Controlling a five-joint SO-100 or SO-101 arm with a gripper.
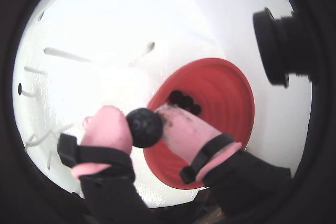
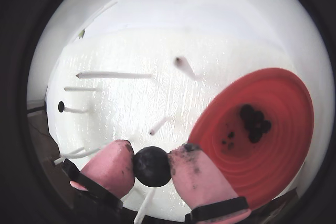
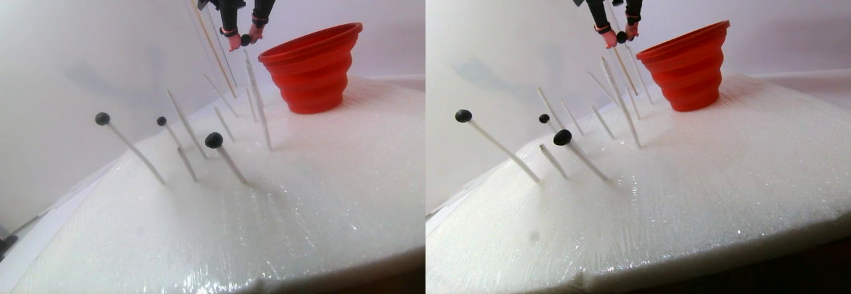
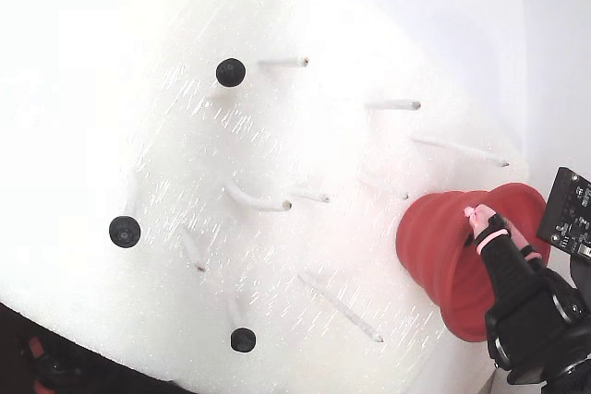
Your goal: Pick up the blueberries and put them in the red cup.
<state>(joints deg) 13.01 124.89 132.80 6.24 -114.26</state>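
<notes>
White pegs (image 1: 65,54) ring my claw (image 1: 145,127), which I have clamped on one blueberry (image 1: 144,127) beside the red cup (image 1: 226,93); several berries (image 1: 184,100) sit inside. In the stereo pair, three blueberries (image 3: 213,140) top pegs on the foam table (image 3: 266,214). My fixed view shows those three (image 4: 230,72).

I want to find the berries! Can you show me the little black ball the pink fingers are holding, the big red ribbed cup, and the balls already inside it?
Held small round black-blue blueberry (image 2: 151,166): wrist view, its front.
Red ribbed rubbery cup (image 3: 312,74): stereo pair view, outer wall.
Blueberries inside cup (image 2: 254,121): wrist view, cluster's middle.
</notes>
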